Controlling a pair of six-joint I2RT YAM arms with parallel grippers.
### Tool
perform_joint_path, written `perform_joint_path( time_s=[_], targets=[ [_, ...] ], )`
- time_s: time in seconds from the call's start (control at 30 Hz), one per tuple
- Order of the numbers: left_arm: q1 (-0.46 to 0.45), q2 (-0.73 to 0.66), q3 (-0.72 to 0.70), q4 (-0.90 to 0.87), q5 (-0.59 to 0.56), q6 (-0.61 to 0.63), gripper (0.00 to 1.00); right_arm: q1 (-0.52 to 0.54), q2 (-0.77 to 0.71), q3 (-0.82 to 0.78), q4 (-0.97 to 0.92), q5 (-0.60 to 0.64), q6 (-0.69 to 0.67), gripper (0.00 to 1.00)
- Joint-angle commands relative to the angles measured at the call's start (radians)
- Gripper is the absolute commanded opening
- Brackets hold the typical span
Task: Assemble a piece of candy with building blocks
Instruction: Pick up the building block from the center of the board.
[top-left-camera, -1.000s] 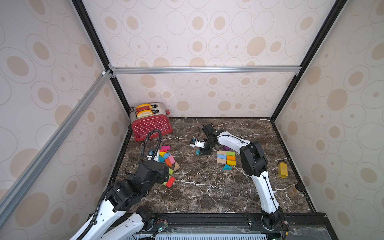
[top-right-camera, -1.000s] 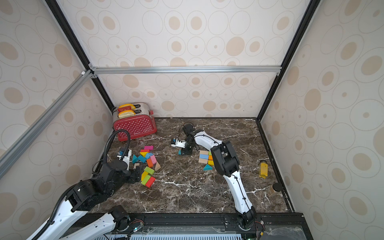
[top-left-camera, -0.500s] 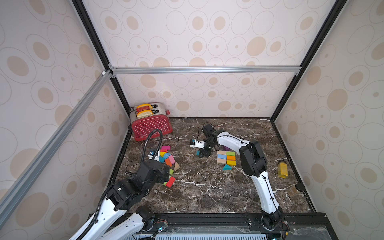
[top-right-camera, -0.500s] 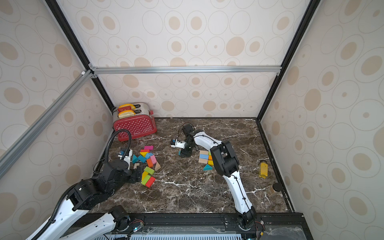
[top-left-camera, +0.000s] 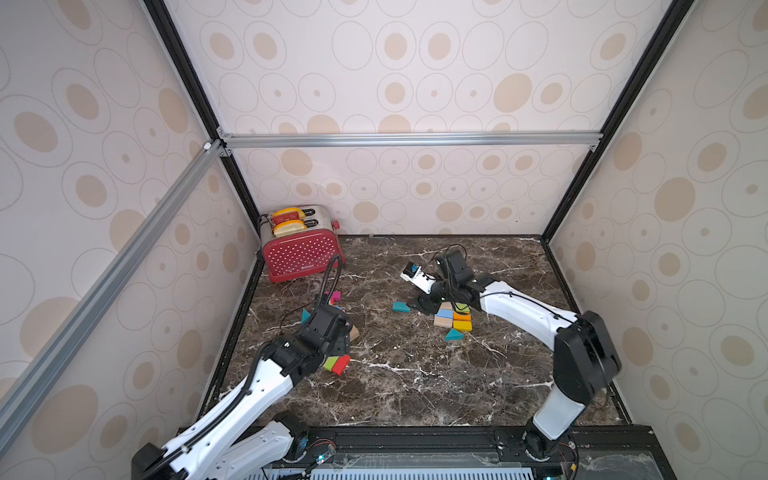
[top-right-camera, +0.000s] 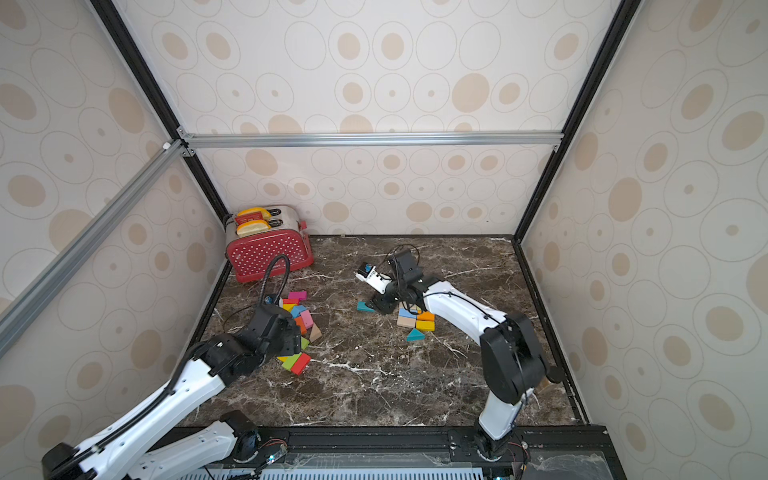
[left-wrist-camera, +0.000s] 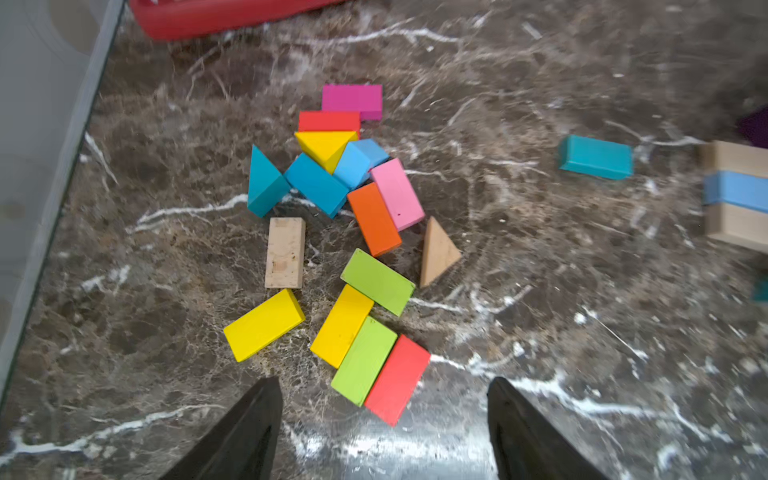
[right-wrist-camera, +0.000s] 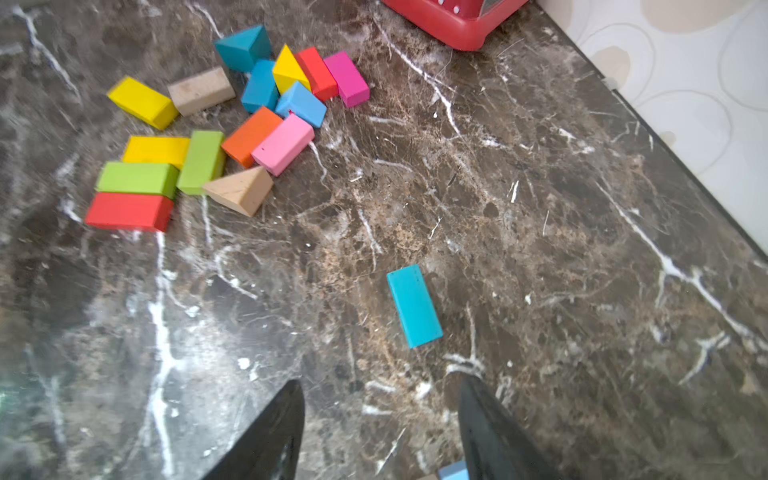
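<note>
Against the frame one second back, the right gripper (right-wrist-camera: 382, 382) is sitting drawn away toward the built cluster (top-left-camera: 453, 318). Then it was pinched narrow right at the teal brick (right-wrist-camera: 414, 305). Now its jaws are standing apart with only bare marble between them, gripping nothing. The teal brick is lying flat and alone on the marble tabletop (top-left-camera: 415, 374), just ahead of the fingertips and not touching them. The left arm is reaching further in than before, its wrist now covering much of the loose pile (top-right-camera: 299, 324) in a top view. The left gripper (left-wrist-camera: 383, 380) is hanging above the pile's near edge, jaws wide, nothing between them. Blocks are matte, painted, with crisp edges. The pile is lying near the red toaster (top-left-camera: 301, 255). In it, a magenta brick (left-wrist-camera: 352, 101) and a red brick (left-wrist-camera: 328, 121) are lying side by side at the toaster end. A yellow wedge (left-wrist-camera: 326, 147) is leaning on blue and teal pieces, with a teal wedge (left-wrist-camera: 264, 187) beside them. Next, a pink brick (left-wrist-camera: 397, 194) is lying against an orange brick (left-wrist-camera: 374, 219). Toward the gripper, a bare wood brick (left-wrist-camera: 285, 252) and a bare wood wedge (left-wrist-camera: 438, 253) are flanking the green, yellow and red bricks. The cluster is lying well apart from the pile: wood, blue, orange, yellow and green pieces packed flush. A teal triangle (top-left-camera: 454, 334) is lying at its near edge.
</note>
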Motion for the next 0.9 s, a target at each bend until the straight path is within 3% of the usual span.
perform_joint_path(
  time_s=[0.0,0.23,0.7,0.87],
  targets=[
    [0.065,0.145,0.031,0.163,0.078,-0.051,0.73,0.029,-0.090,-0.162,0.109,0.013,0.183,0.61],
    [0.069,0.472,0.174,0.233,0.055,-0.048,0.67,0.086,-0.294,-0.335,0.049,0.066,0.181,0.61],
    [0.075,0.725,0.351,0.203,-0.016,-0.042,0.58,0.098,-0.364,-0.420,0.051,0.117,0.180,0.60],
    [0.102,0.770,0.354,0.229,0.031,-0.052,0.56,0.102,-0.350,-0.421,0.051,0.117,0.182,0.60]
  ],
)
